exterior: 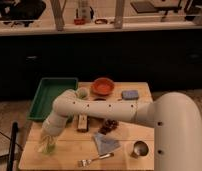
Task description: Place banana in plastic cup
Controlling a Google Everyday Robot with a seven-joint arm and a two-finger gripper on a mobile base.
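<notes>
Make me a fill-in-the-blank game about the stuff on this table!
1. The tray at the back of the table is ____.
2. The bowl is ____.
3. The tool hangs over the plastic cup, near the ____ edge of the table.
4. The fork lies in front of the ____ cloth.

Missing words: green, orange, front, blue.

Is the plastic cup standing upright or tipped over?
Upright: the plastic cup stands on its base at the table's front-left corner, under the gripper.
</notes>
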